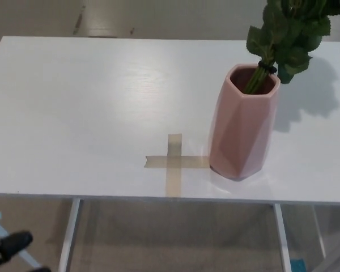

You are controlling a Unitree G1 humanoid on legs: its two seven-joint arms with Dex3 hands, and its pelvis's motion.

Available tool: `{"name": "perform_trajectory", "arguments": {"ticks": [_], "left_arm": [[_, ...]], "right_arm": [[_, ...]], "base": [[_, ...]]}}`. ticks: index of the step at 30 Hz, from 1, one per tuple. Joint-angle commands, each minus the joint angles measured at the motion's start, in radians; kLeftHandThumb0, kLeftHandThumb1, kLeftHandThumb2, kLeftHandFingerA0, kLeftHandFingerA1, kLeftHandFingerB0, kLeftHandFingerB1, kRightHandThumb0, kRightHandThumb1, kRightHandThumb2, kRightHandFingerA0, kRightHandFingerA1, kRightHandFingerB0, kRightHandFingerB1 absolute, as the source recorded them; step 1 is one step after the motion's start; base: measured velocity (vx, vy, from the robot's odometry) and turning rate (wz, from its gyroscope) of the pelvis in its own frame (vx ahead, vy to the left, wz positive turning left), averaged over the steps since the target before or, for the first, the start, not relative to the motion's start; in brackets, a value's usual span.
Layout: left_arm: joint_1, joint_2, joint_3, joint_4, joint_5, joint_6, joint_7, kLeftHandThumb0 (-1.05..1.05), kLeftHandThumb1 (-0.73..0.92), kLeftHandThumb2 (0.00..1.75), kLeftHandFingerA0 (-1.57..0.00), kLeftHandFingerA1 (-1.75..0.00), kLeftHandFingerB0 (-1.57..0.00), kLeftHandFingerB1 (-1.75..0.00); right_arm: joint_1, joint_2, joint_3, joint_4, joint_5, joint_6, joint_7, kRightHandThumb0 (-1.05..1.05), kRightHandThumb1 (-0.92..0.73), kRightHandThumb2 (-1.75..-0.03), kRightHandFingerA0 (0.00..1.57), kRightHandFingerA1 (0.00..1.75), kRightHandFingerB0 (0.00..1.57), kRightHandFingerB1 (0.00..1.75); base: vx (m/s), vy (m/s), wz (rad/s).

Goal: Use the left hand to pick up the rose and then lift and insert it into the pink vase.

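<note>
The pink vase [242, 126] stands upright on the white table [90, 107], right of a tape cross [173, 162]. The rose's green stem and leaves [286, 31] rise out of the vase mouth and lean to the upper right; the bloom is cut off by the picture's top edge. A black band wraps the stem at the vase rim. Only a black fingertip of my left hand [8, 247] shows at the bottom left corner, below the table's front edge and far from the vase. My right hand is out of view.
White table legs [68, 238] and a beige floor show under the table's front edge. A thin white bar lies at the bottom left by my hand.
</note>
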Motion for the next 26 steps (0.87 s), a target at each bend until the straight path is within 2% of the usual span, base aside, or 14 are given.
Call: {"name": "perform_trajectory", "arguments": {"ticks": [1, 3, 4, 5, 6, 10, 13, 15, 16, 26], "left_arm": [[-0.172, -0.052, -0.158, 0.660, 0.408, -0.380, 0.567, -0.75, 0.65, 0.60, -0.24, -0.32, -0.29, -0.31], [-0.226, -0.041, -0.150, 0.762, 0.397, -0.382, 0.621, -0.73, 0.63, 0.60, -0.21, -0.31, -0.27, -0.30], [-0.280, -0.022, -0.142, 0.886, 0.383, -0.404, 0.661, -0.75, 0.51, 0.79, -0.13, -0.39, -0.18, -0.38], [-0.305, -0.008, -0.142, 0.957, 0.379, -0.422, 0.680, -0.71, 0.60, 0.59, -0.14, -0.29, -0.23, -0.29], [-0.307, 0.008, -0.159, 1.006, 0.392, -0.451, 0.684, -0.37, 0.32, 0.93, 0.00, -0.48, 0.00, -0.45], [-0.280, 0.058, -0.274, 1.092, 0.489, -0.565, 0.681, -0.37, 0.29, 0.91, 0.00, -0.48, 0.00, -0.46], [-0.281, 0.071, -0.287, 1.103, 0.474, -0.594, 0.637, -0.35, 0.25, 0.87, 0.00, -0.48, 0.00, -0.46], [-0.288, 0.085, -0.313, 1.127, 0.481, -0.604, 0.631, -0.35, 0.24, 0.87, 0.00, -0.48, 0.00, -0.46], [-0.298, 0.090, -0.320, 1.142, 0.479, -0.608, 0.631, -0.70, 0.51, 0.57, -0.20, -0.30, -0.18, -0.27], [-0.358, 0.109, -0.366, 1.248, 0.452, -0.654, 0.666, -0.66, 0.50, 0.56, -0.22, -0.31, -0.19, -0.28]], "right_arm": [[0.075, -0.005, 0.000, 0.014, -0.009, -0.023, -0.002, -0.27, -0.54, -0.55, 0.73, 0.51, 0.60, 0.46], [0.074, 0.000, 0.002, 0.013, -0.010, -0.022, -0.006, -0.27, -0.54, -0.55, 0.73, 0.51, 0.60, 0.46], [0.072, 0.004, 0.000, 0.012, -0.008, -0.023, -0.008, -0.27, -0.55, -0.55, 0.72, 0.51, 0.60, 0.46], [0.072, 0.007, 0.001, 0.012, -0.008, -0.024, -0.008, -0.27, -0.54, -0.55, 0.71, 0.51, 0.59, 0.46], [0.072, 0.008, 0.003, 0.010, -0.011, -0.025, -0.010, -0.27, -0.54, -0.55, 0.71, 0.51, 0.59, 0.46], [0.072, 0.001, 0.002, 0.005, -0.010, -0.024, -0.016, -0.29, -0.55, -0.56, 0.70, 0.50, 0.59, 0.45], [0.061, 0.000, -0.003, 0.002, -0.005, -0.023, -0.014, -0.28, -0.55, -0.56, 0.66, 0.50, 0.58, 0.45], [0.060, 0.000, 0.000, 0.000, -0.008, -0.029, -0.010, -0.28, -0.54, -0.56, 0.65, 0.49, 0.57, 0.45], [0.057, 0.002, -0.001, -0.001, -0.006, -0.028, -0.009, -0.28, -0.54, -0.56, 0.65, 0.49, 0.57, 0.45], [0.048, 0.004, -0.010, -0.006, 0.004, -0.026, 0.003, -0.30, -0.54, -0.56, 0.63, 0.49, 0.55, 0.44]], "base": [[0.00, 0.000, 0.00], [0.00, 0.000, 0.00], [0.00, 0.000, 0.00], [0.00, 0.000, 0.00], [0.00, 0.000, 0.00], [0.00, 0.000, 0.00], [0.00, 0.000, 0.00], [0.00, 0.000, 0.00], [0.00, 0.000, 0.00], [0.00, 0.000, 0.00]]}}
